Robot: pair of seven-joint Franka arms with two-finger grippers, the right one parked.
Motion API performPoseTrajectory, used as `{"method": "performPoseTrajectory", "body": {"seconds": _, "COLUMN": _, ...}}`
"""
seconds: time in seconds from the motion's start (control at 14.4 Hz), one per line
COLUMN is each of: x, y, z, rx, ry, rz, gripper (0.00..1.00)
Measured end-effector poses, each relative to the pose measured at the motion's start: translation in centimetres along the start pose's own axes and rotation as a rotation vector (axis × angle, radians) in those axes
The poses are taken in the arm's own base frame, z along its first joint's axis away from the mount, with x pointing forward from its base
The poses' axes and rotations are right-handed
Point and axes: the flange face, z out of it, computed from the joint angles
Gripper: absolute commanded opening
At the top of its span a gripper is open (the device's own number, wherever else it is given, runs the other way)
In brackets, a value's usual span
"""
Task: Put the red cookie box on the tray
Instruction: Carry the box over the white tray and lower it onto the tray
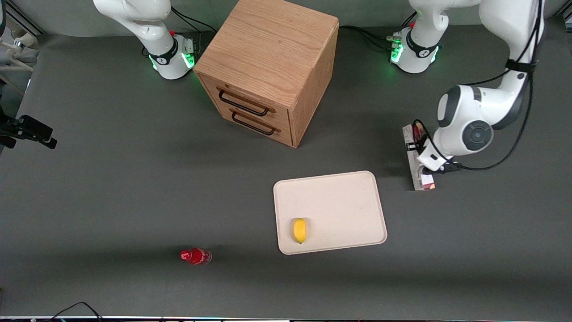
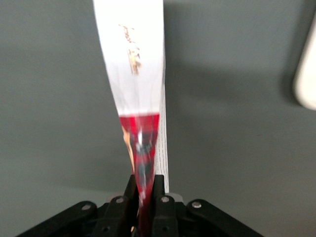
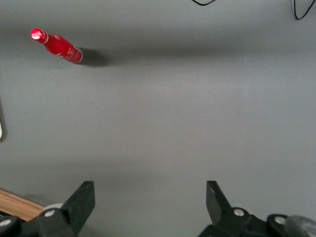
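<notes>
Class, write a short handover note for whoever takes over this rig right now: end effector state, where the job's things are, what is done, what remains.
End effector: shut on the red cookie box, fingers clamped on its broad faces, at the working arm's end of the table.
Red cookie box: beside the tray, not on it.
Tray: nearer the front camera than the wooden drawer cabinet; a lemon lies on it.
Done: box grasped.
Left: carry it over the tray's bare part, set it down, release.
</notes>
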Motion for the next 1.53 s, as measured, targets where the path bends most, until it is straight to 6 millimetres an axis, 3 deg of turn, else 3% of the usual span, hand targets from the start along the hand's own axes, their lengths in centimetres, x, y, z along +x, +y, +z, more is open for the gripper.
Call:
{"method": "performPoseTrajectory", "body": {"seconds": 0.28, "x": 1.7, "y": 0.6, "z": -12.4, "rx": -0.022, "ry": 0.073, "rz": -0.053, "gripper": 0.0}}
{"method": "performPoseTrajectory", "body": {"seconds": 0.42, "x": 1.8, "y": 0.9, "z": -17.2, "rx": -0.042, "ry": 0.127, "rz": -0.075, "gripper": 0.0}}
{"method": "performPoseTrajectory", "body": {"seconds": 0.56, "x": 1.7, "y": 1.6, "z": -20.5, "rx": -0.067, "ry": 0.186, "rz": -0.092, "gripper": 0.0}}
{"method": "performPoseTrajectory", "body": {"seconds": 0.69, "x": 1.2, "y": 4.3, "z": -21.9, "rx": -0.087, "ry": 0.213, "rz": -0.089, "gripper": 0.0}}
{"method": "performPoseTrajectory", "body": {"seconds": 0.9, "x": 1.2, "y": 11.0, "z": -20.7, "rx": -0.143, "ry": 0.238, "rz": -0.112, "gripper": 0.0}}
{"method": "performPoseTrajectory", "body": {"seconds": 1.11, "x": 3.1, "y": 16.9, "z": -15.4, "rx": -0.17, "ry": 0.246, "rz": -0.11, "gripper": 0.0}}
{"method": "performPoseTrajectory", "body": {"seconds": 1.39, "x": 7.3, "y": 20.6, "z": -5.5, "rx": -0.155, "ry": 0.256, "rz": -0.087, "gripper": 0.0}}
{"method": "performPoseTrajectory", "body": {"seconds": 1.53, "x": 8.5, "y": 20.7, "z": -2.5, "rx": -0.138, "ry": 0.252, "rz": -0.073, "gripper": 0.0}}
